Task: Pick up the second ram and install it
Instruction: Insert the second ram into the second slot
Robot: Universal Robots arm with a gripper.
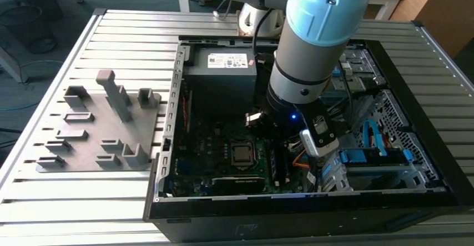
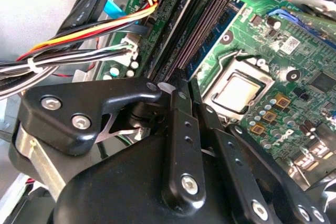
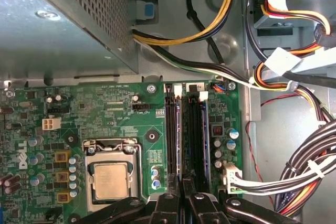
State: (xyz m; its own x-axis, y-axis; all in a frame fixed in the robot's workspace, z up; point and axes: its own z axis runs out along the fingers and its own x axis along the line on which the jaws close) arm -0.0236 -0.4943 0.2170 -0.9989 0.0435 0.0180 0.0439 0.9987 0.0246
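Grey ribbed table (image 1: 111, 201) carries an open computer case (image 1: 296, 212), and the arm reaches down into it. End effector (image 3: 184, 187) stands over the memory slots (image 3: 181, 129), its fingers close together on the edge of the second ram (image 3: 195, 129), a thin dark board standing in the slot. I judge it light, stiff and fragile; best held by its long edges.

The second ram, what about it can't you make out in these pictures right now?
- Its lower end: in the first wrist view the gripper covers where the second ram meets the fingers.
- Its seating in the slot: in the second wrist view the gripper's black links hide it.
- The module itself: in the exterior view the arm blocks the slot area.
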